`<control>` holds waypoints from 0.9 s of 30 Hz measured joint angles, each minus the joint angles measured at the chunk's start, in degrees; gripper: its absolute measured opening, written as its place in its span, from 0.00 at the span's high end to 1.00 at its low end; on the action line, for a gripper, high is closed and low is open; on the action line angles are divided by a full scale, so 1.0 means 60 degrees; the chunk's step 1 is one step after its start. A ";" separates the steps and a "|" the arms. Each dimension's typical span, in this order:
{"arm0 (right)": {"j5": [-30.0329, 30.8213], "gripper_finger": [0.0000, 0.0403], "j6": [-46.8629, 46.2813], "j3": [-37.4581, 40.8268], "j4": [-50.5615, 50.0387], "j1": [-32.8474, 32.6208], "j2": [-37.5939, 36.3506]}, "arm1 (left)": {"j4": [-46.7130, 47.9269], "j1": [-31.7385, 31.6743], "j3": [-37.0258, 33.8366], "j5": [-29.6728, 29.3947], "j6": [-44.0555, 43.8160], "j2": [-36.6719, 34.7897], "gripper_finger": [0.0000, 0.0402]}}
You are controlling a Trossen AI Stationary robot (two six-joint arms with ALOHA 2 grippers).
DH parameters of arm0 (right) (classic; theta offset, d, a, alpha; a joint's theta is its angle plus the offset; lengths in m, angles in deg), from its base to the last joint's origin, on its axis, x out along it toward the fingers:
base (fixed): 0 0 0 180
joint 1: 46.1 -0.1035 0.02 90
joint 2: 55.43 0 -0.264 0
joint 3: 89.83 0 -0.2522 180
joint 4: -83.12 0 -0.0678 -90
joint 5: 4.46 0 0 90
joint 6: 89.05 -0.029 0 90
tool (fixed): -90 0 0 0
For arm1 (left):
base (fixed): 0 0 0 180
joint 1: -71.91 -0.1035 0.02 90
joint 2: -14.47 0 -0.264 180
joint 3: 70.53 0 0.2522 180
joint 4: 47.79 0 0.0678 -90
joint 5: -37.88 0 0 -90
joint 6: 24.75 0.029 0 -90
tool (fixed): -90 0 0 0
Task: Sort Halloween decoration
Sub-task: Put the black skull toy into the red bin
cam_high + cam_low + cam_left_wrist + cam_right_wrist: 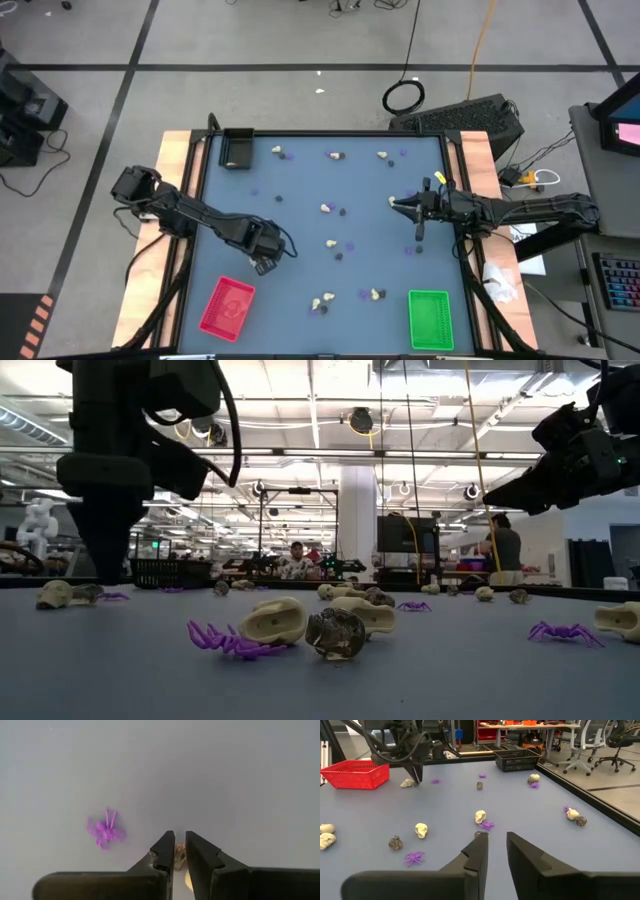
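Dark grey-blue table top [300, 250] with wood side rails; scattered over it are cream-white plastic skulls [421, 830], dark round lumps [395, 842] and flat purple plastic spiders [104, 831], mostly mid-table and along the far edge. Red mesh tray [228, 306] at near-left edge, green mesh tray [430, 319] at near-right edge, black mesh tray [237, 147] in far-left corner. Open bare table lies left of centre.

Left gripper [179, 851] is low over the table just above the red tray, fingers nearly together with a narrow gap; a cream and brownish bit shows in the gap, can't tell if pinched or lying underneath. Purple spider just beside it.

Right gripper [495, 845] is raised over right-centre table, fingers slightly parted, holding nothing. A small dark piece peeks behind its fingertip, mostly hidden.
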 joint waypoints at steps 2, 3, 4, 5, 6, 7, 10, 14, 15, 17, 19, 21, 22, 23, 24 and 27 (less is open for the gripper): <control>-0.0001 0.84 0.0000 0.0000 -0.0001 0.0000 0.0000 | 0.0113 0.0000 -0.0004 0.0147 -0.0221 0.0000 0.85; -0.0001 0.84 0.0002 -0.0001 -0.0004 0.0000 0.0000 | 0.0109 0.0011 -0.0004 0.0171 -0.0281 0.0000 0.83; -0.0001 0.84 0.0002 -0.0001 -0.0005 0.0000 0.0000 | 0.0106 0.0042 -0.0004 0.0254 -0.0313 0.0000 0.80; -0.0001 0.84 0.0002 -0.0004 -0.0016 0.0000 0.0000 | 0.0107 0.0073 -0.0004 0.0279 -0.0319 0.0000 0.78; -0.0001 0.84 0.0002 -0.0004 -0.0034 0.0000 0.0000 | 0.0106 0.0122 -0.0004 0.0279 -0.0321 0.0000 0.74; -0.0001 0.84 0.0002 -0.0007 -0.0048 0.0000 0.0000 | 0.0110 0.0156 -0.0004 0.0282 -0.0322 0.0000 0.71; -0.0001 0.84 0.0002 -0.0007 -0.0052 0.0000 0.0000 | 0.0109 0.0254 -0.0004 0.0304 -0.0552 0.0000 0.61; -0.0001 0.84 0.0002 -0.0007 -0.0053 0.0000 0.0000 | 0.0117 0.0251 -0.0004 0.0300 -0.0907 0.0000 0.50; -0.0001 0.84 0.0002 -0.0007 -0.0052 -0.0001 0.0000 | 0.0098 0.0248 -0.0030 0.0293 -0.1010 -0.0004 0.48; -0.0001 0.84 0.0002 -0.0007 -0.0053 0.0000 0.0000 | 0.0080 0.0251 -0.0151 0.0290 -0.1051 -0.0004 0.47; -0.0001 0.84 0.0002 -0.0007 -0.0056 0.0000 0.0000 | 0.0085 0.0251 -0.0296 0.0290 -0.1079 -0.0004 0.48; -0.0001 0.84 0.0002 -0.0007 -0.0066 0.0000 0.0000 | 0.0060 0.0251 -0.0395 0.0293 -0.1151 -0.0004 0.50; -0.0001 0.84 0.0002 -0.0007 -0.0066 0.0000 0.0000 | 0.0022 0.0251 -0.0425 0.0291 -0.1167 -0.0004 0.51; -0.0001 0.84 0.0002 -0.0007 -0.0066 0.0000 0.0000 | -0.0059 0.0251 -0.0443 0.0290 -0.1167 -0.0004 0.52; -0.0001 0.84 0.0002 -0.0007 -0.0066 0.0000 0.0000 | -0.0190 0.0251 -0.0469 0.0290 -0.1156 -0.0006 0.54; -0.0001 0.84 0.0002 -0.0007 -0.0066 -0.0004 0.0000 | -0.0404 0.0251 -0.0541 0.0288 -0.1069 -0.0004 0.61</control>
